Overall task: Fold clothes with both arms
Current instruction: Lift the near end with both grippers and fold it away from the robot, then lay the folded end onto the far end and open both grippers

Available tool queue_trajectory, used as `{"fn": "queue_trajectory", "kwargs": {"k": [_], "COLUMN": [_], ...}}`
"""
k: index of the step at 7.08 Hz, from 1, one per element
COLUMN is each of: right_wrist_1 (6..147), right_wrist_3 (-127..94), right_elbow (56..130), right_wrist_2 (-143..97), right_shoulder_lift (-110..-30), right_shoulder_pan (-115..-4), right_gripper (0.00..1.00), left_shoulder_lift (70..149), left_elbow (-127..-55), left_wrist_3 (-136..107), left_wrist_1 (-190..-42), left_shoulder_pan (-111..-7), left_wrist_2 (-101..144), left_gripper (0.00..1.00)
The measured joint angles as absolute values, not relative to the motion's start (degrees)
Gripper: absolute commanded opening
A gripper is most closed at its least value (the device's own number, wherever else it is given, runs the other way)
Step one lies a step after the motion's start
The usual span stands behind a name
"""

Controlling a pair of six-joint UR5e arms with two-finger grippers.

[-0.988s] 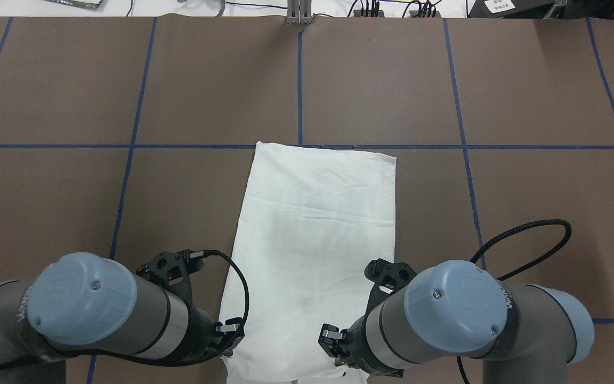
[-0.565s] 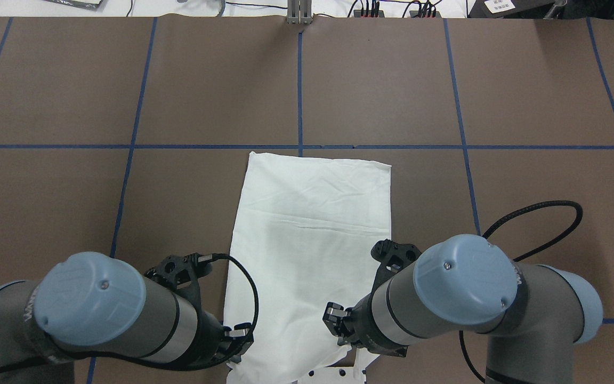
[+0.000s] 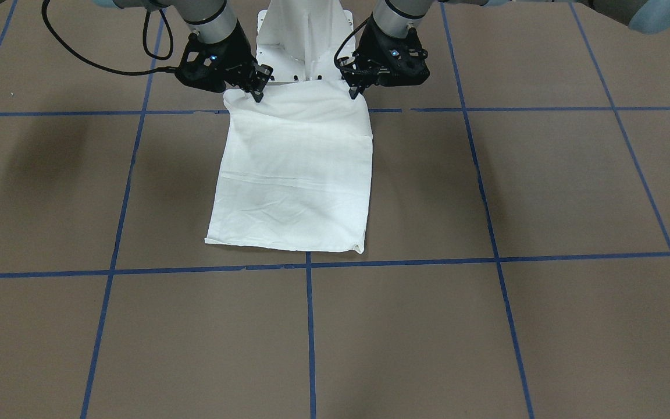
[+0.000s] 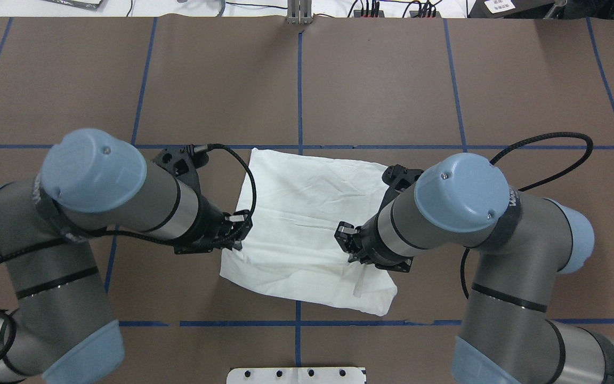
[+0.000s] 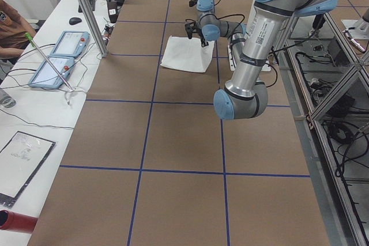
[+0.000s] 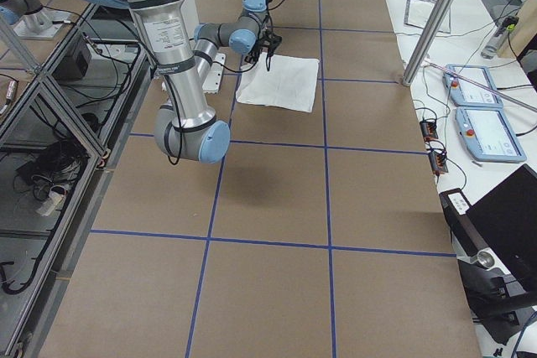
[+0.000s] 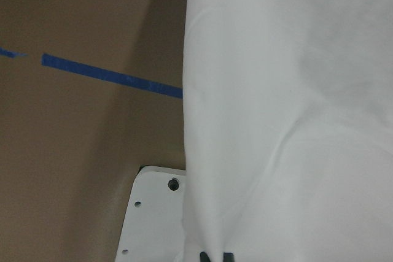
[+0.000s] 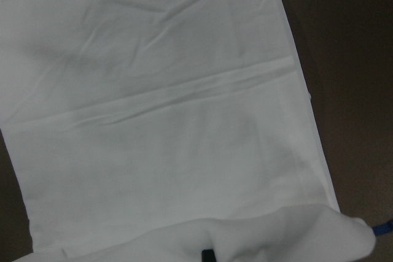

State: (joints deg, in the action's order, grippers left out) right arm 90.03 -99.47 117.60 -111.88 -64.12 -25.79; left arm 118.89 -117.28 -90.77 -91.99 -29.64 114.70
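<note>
Overhead exterior view: the big, soft, white cloth (image 4: 307,202) is held up at its near end.
Left gripper (image 4: 235,234): this black two-finger gripper has its jaws closed tight on one near corner. The cloth hangs below them and runs on ahead.
Right gripper (image 4: 348,246): this black two-finger gripper pinches the other near corner. The cloth droops under and ahead of its jaws.
Where the cloth is: it lies between the two sets of jaws and out past them. Its near end is up in the air, and its far end is flat on the brown table (image 4: 445,80).
How it will handle: I think it is light and floppy, and it will not break. It sags between the jaws, so both sides should move together.
Where to hold: the two near corners look best.
Long axis: it runs straight away from the jaws, toward the far side.
Which way it points: there is no collar or print to see, so I cannot tell.
Far edge: it sits just beside a blue tape line (image 4: 205,146), well ahead of the jaws.
</note>
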Motion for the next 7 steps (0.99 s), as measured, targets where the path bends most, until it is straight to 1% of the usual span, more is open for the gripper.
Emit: {"fn": "queue_trajectory", "kwargs": {"k": [1, 3, 5, 6, 7], "right_wrist_1": [90.0, 89.7, 89.5, 89.4, 89.4], "right_wrist_3": [-97.3, -94.5, -92.5, -91.2, -90.0], "right_elbow": [115.2, 109.7, 103.3, 100.7, 98.7], "right_wrist_2": [-111.8, -112.1, -112.3, -112.5, -112.9], "right_shoulder_lift": [-62.9, -59.1, -54.8, -53.3, -52.7], "right_shoulder_pan": [-28.0, -32.0, -34.6, -35.6, -36.4], "right_gripper": [0.00, 0.00, 0.00, 0.00, 0.00], "left_shoulder_lift": [121.0, 124.0, 124.9, 125.5, 127.0], "left_elbow": [-113.3, -105.3, -102.0, -100.7, -97.9], "left_wrist_3": [-89.6, -89.1, -89.0, -89.1, -89.5], "left_wrist_1": [-93.3, -98.8, -101.3, -101.9, -103.2], "left_shoulder_pan": [-32.5, -34.9, -36.4, -36.9, -37.1], "left_wrist_2": [115.8, 116.5, 116.5, 116.5, 116.5], "left_gripper": [0.00, 0.00, 0.00, 0.00, 0.00]}}
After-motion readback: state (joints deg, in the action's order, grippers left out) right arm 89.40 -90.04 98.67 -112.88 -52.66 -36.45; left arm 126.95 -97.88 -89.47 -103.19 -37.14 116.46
